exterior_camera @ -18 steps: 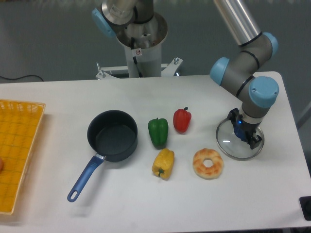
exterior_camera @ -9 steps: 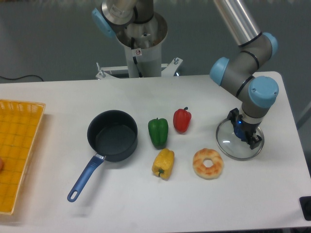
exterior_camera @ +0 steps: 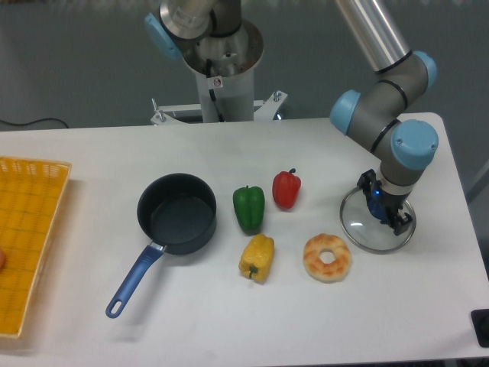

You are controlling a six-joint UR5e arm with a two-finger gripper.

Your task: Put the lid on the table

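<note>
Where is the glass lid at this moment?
The lid lies on the white table at its right side, under the gripper, just right of the doughnut.

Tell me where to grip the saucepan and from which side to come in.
Grip the saucepan by its blue handle, about midway along, coming straight down from above with the fingers across its width. The handle is long and narrow, lies low over the table and points to the front left, with bare tabletop on both sides. The round bowl looks too wide for the gripper.
</note>
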